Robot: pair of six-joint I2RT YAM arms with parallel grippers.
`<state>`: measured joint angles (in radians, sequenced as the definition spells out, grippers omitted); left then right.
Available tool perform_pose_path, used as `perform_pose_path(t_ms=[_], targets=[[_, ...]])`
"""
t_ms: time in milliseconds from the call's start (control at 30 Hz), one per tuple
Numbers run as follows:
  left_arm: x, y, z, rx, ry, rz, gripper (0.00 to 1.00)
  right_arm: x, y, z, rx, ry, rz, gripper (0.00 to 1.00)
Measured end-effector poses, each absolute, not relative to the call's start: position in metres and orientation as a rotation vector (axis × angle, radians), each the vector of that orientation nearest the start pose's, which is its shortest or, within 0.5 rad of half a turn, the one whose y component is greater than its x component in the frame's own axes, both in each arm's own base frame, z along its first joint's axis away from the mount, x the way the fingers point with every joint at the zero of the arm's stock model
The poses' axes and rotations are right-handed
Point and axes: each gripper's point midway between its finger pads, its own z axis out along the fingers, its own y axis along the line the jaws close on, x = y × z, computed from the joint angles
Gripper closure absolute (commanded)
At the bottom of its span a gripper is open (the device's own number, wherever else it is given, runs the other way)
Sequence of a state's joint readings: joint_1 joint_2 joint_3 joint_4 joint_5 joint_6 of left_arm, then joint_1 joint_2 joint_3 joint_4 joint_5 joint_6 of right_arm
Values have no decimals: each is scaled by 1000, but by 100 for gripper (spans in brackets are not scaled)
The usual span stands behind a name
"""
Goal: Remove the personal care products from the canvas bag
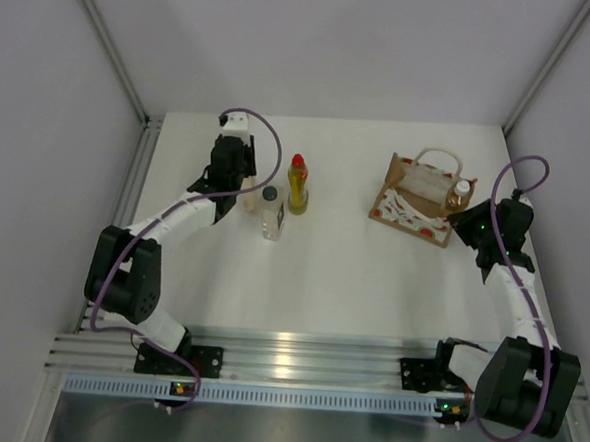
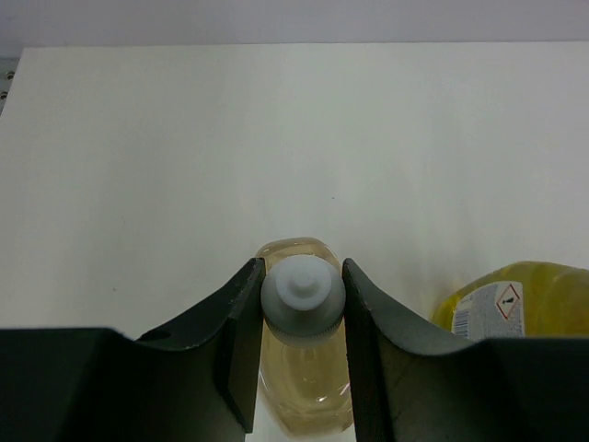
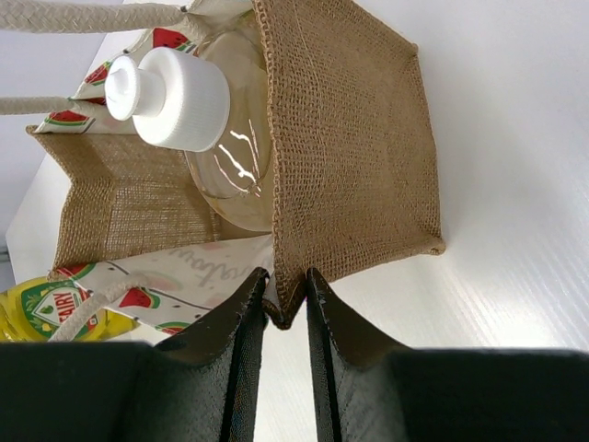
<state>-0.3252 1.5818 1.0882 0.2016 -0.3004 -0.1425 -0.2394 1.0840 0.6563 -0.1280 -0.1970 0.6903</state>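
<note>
Left wrist view: a clear amber-filled bottle with a white cap (image 2: pixel 304 387) is being pinched at its cap by the left gripper (image 2: pixel 302 281), whose jaws are pressed onto it. Whether its base is touching the white table (image 2: pixel 276 138) cannot be told. A good release is judged to call for a straight lowering, a slow opening and a vertical lift. This is because the yellow bottle with a red cap (image 2: pixel 515 308) is standing just beside it on the right, and the clear bottle with a dark grey cap (image 1: pixel 271 218) is near. Open room is being offered beyond the bottle, while the table's left edge lies near. The tan burlap canvas bag (image 3: pixel 359 157), with its watermelon-printed white panel, is being pinched at one corner by the right gripper (image 3: pixel 287 299). It is being kept near the right edge, with a second amber bottle (image 3: pixel 230 157) inside it.
</note>
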Motion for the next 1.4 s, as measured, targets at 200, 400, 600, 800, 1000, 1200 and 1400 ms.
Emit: perform_pose_path(t_ms=[200, 400, 600, 800, 1000, 1200, 1400], targets=[[463, -143, 193, 18, 1799, -81, 100, 337, -19, 145, 851, 1979, 486, 78], [460, -141, 190, 0, 1763, -79, 100, 337, -19, 145, 844, 1981, 483, 78], [461, -142, 193, -4, 1747, -81, 95, 337, -19, 145, 842, 1982, 484, 78], [459, -148, 194, 21, 1741, -83, 52, 337, -19, 145, 835, 1984, 483, 78], [471, -153, 234, -10, 1639, -103, 35, 337, -19, 145, 834, 1984, 483, 78], [475, -155, 252, -28, 1599, -120, 22, 336, -19, 145, 832, 1985, 482, 78], [478, -162, 268, -51, 1610, -169, 11, 336, -19, 145, 825, 1986, 478, 78]])
